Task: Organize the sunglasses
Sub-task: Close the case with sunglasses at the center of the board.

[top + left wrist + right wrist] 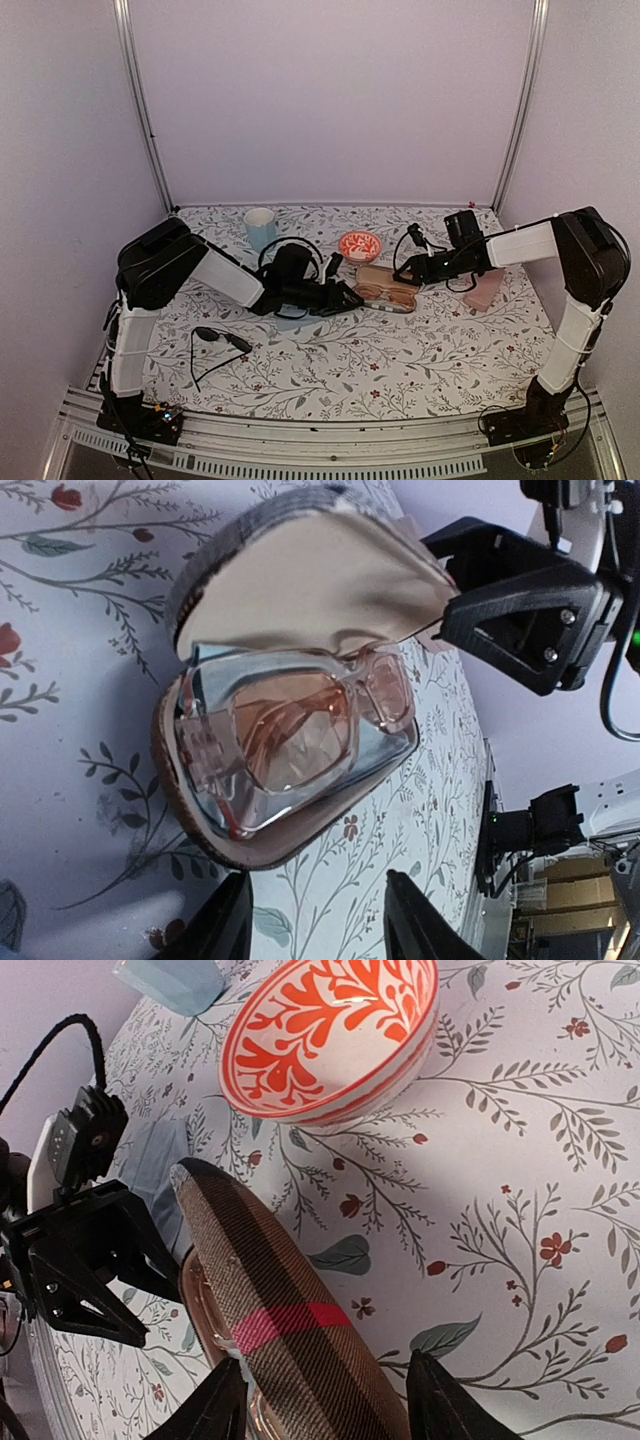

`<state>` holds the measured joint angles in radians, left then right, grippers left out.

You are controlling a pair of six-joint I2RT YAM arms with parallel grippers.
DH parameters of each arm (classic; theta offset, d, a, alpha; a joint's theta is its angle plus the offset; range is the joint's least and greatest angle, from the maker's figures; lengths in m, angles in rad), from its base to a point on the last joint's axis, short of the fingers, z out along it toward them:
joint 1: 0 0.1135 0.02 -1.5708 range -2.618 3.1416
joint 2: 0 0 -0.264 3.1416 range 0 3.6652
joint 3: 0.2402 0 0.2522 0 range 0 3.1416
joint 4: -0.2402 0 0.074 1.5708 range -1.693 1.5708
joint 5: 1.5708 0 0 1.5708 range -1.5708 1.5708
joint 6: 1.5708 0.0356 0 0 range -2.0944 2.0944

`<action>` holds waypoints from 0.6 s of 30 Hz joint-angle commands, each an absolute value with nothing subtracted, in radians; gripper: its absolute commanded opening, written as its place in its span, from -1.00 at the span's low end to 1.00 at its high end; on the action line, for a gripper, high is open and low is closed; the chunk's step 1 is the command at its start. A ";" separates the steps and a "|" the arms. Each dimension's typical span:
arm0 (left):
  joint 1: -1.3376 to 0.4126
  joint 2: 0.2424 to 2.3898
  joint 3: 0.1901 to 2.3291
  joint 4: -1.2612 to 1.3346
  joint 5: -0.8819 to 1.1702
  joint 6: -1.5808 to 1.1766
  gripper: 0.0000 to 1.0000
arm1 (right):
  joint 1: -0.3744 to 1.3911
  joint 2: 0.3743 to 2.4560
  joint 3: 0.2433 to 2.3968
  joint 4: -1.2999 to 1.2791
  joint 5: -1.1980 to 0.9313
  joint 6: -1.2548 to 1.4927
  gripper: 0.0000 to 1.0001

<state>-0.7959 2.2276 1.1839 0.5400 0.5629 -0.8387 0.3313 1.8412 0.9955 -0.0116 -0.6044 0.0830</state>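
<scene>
while the left pincer (315, 875) is spread open with nothing in it, the pink glasses (290, 730) lie just past its tips, at 12 o'clock in the left wrist view. they rest inside the open brown case (250, 858), near the middle of the table (400, 360). in the top view the right pincer (326, 1358) is at 1 o'clock from these glasses, close by. its two fingers sit one on each side of the case lid (290, 1300), which has a red band across it, but i cannot tell if they squeeze it.

the pink glasses have a see-through pink frame and clear lenses that look a bit rosy. they lie flat in the case.

the black sunglasses (222, 338) lie on the table at 8 o'clock from the left pincer, well apart from it. they have dark lenses, and their thin black arms stick out.
</scene>
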 commanded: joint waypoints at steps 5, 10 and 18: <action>-0.806 2.239 1.161 0.616 0.550 -0.873 -0.06 | 0.389 1.765 0.947 0.034 -0.589 0.126 0.13; -0.805 2.241 1.150 0.627 0.545 -0.882 -0.06 | 0.407 1.750 0.938 0.026 -0.562 0.120 0.12; -0.808 2.243 1.135 0.647 0.540 -0.894 -0.08 | 0.433 1.705 0.910 0.035 -0.539 0.134 0.13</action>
